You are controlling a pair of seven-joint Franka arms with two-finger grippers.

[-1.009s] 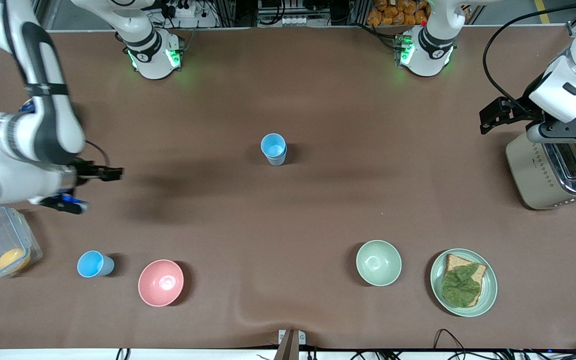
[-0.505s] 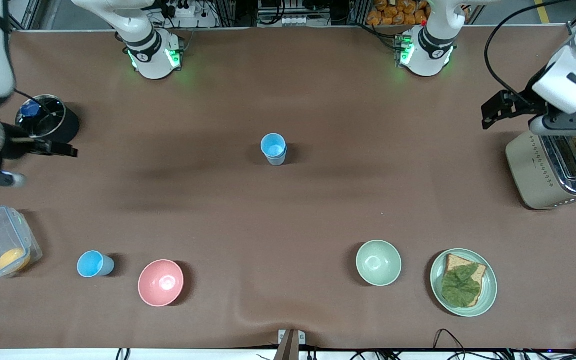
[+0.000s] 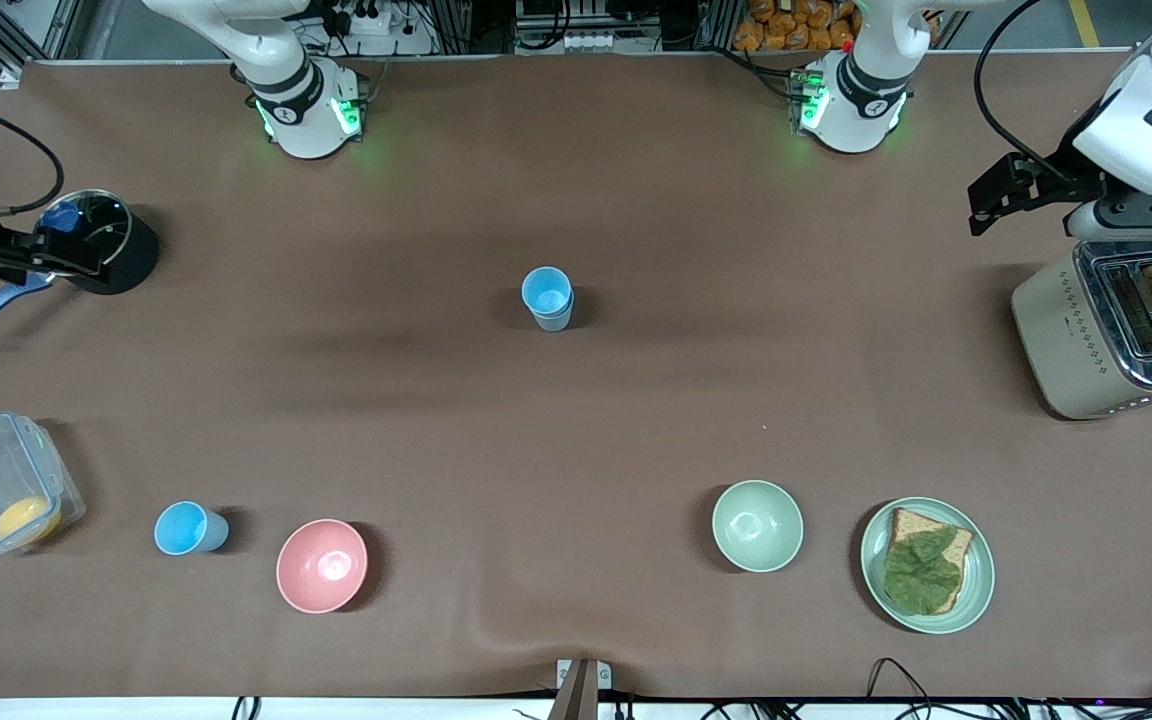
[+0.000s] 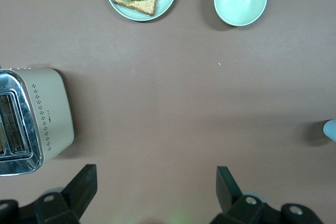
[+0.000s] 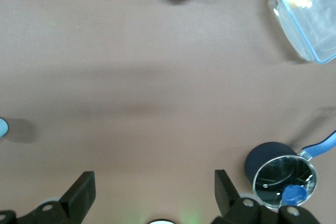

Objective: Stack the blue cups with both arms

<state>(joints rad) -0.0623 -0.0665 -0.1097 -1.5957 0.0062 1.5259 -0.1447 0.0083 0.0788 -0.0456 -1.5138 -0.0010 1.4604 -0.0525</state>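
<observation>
Basically the blue cups (image 3: 548,298) sit apart, one beside the pink bowl, the other upright at table centre, roughly 12 o'clock from the green bowl (image 3: 757,525). Stack isn't done. Left gripper (image 4: 152,182) hangs over bare table by the toaster (image 3: 1112,340), fingers spread, empty. Right gripper (image 5: 152,184) is over the table beside the black pot (image 3: 101,243), also spread, empty. Cups: probably light, thin stiff plastic, slick taper; pinch across the rim wall
</observation>
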